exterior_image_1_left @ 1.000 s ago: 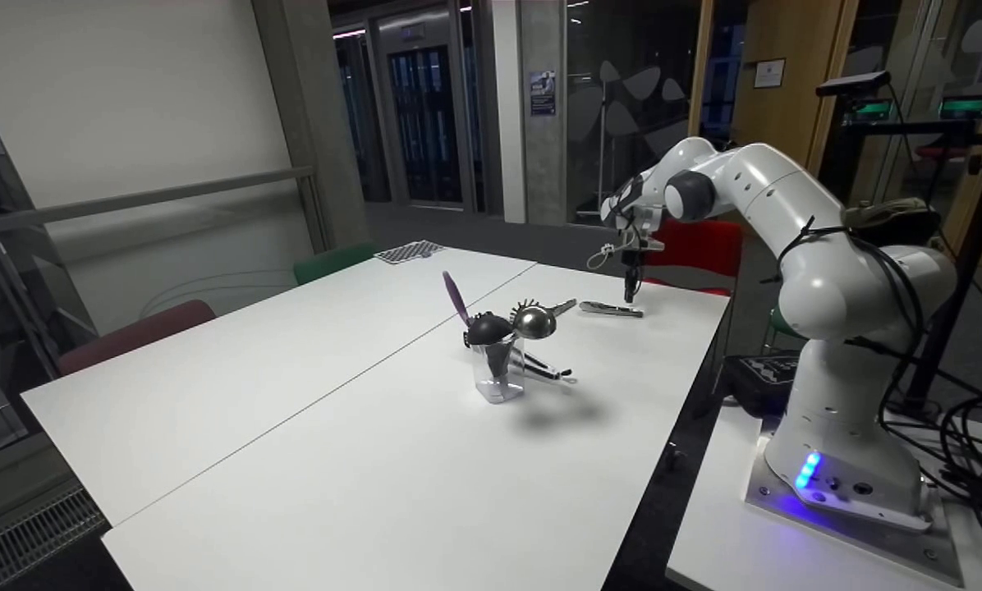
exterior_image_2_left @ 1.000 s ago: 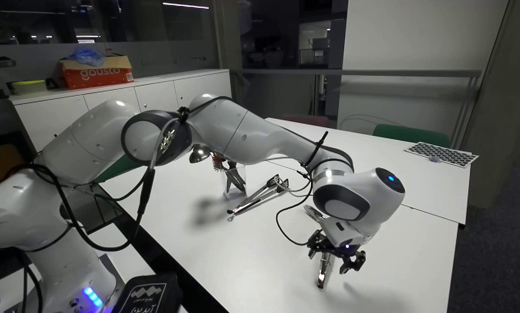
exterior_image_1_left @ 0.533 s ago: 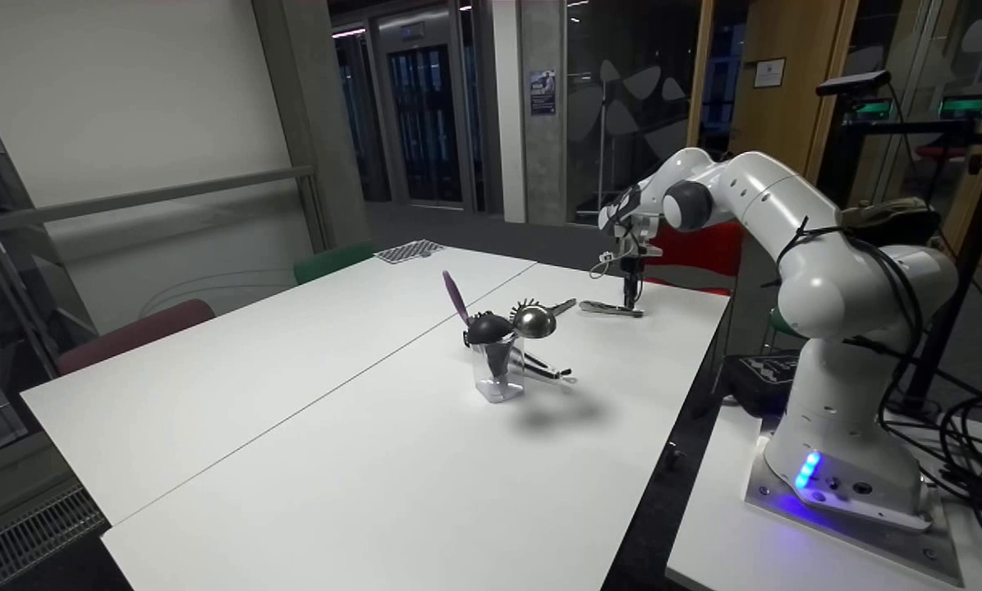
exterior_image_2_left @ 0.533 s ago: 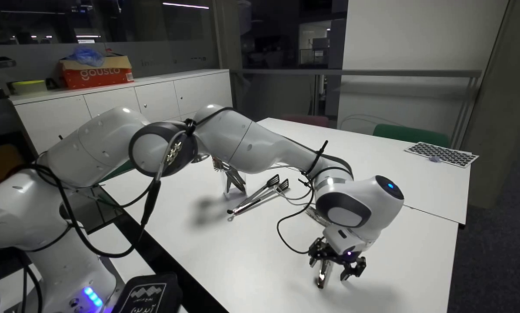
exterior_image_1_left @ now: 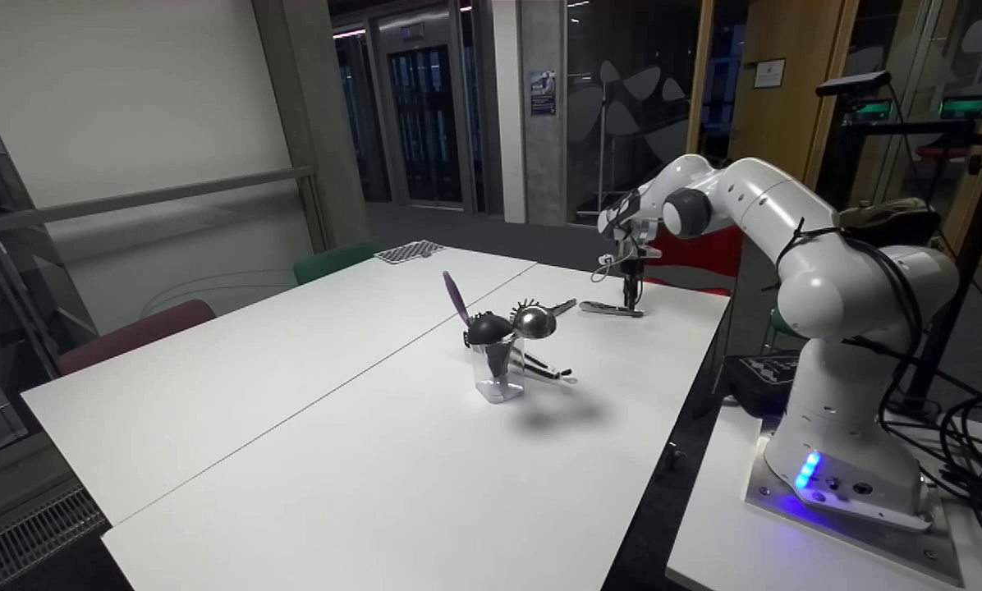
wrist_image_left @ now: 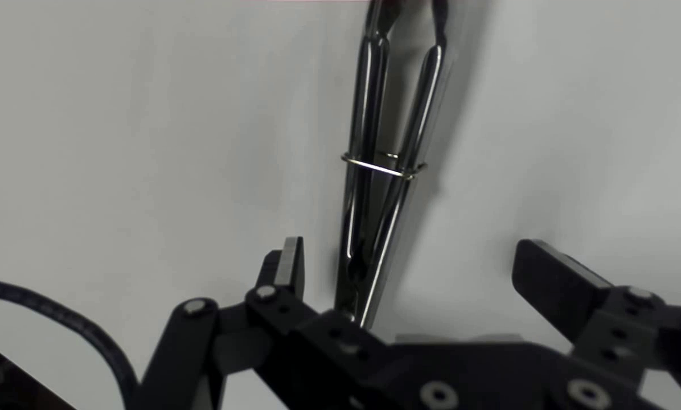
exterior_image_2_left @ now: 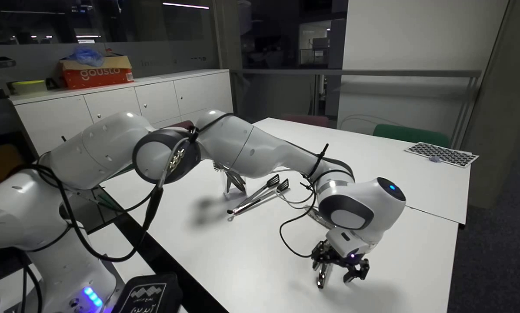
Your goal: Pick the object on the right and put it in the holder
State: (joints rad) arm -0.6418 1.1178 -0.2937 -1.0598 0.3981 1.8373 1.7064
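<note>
The object is a pair of slim dark shiny metal tongs point(wrist_image_left: 364, 114) lying flat on the white table, with a wire ring across its arms. It also shows in both exterior views point(exterior_image_1_left: 602, 309) point(exterior_image_2_left: 321, 279). My gripper point(wrist_image_left: 409, 259) is open, one finger on each side of the tongs' narrow end, touching neither; the tongs lie nearer the left finger. In both exterior views the gripper point(exterior_image_1_left: 632, 302) point(exterior_image_2_left: 333, 270) is low at the table. The holder, a clear cup point(exterior_image_1_left: 501, 391) with dark utensils and a ladle, stands apart; the arm partly covers it in an exterior view point(exterior_image_2_left: 234, 196).
Long slotted-head utensils point(exterior_image_2_left: 260, 198) lie beside the cup. Another silvery utensil point(exterior_image_2_left: 318, 216) lies partly hidden behind the arm. A checkered board point(exterior_image_2_left: 442, 154) lies at the far table corner. The table edge point(exterior_image_1_left: 688, 386) runs along the robot's side.
The arm and gripper have moved down, bringing the open fingers to table level on either side of the tongs; most of this came in the earlier half second. The tongs have not moved.
</note>
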